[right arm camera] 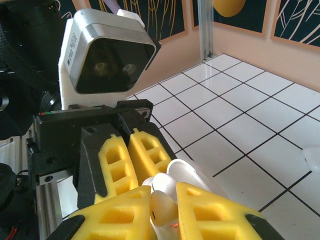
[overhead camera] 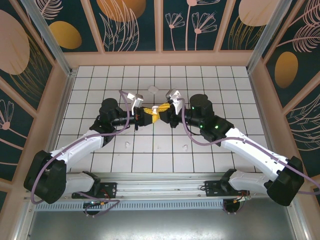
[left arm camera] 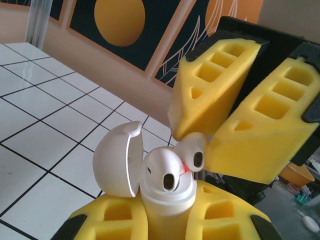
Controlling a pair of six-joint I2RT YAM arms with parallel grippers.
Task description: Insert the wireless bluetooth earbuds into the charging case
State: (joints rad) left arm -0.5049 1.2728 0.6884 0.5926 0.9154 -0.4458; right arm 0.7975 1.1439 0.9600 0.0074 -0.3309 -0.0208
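Hovering above the bench (overhead camera: 225,90), the left claw (left arm camera: 167,220) pinches the open charging case (left arm camera: 167,200) upright while the right claw (right arm camera: 162,207) pinches an earbud (left arm camera: 192,152) at its mouth, beside a seated earbud (left arm camera: 162,170). Released tilted, the earbud could miss its socket and tumble down.

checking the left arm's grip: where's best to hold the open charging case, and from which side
Take the charging case by its lower body, across two opposite sides below the rim, from the side, as the left gripper does. Its lid is hinged open sideways, and the mouth has one earbud seated with the right gripper holding a second earbud at it, so keep the top free.
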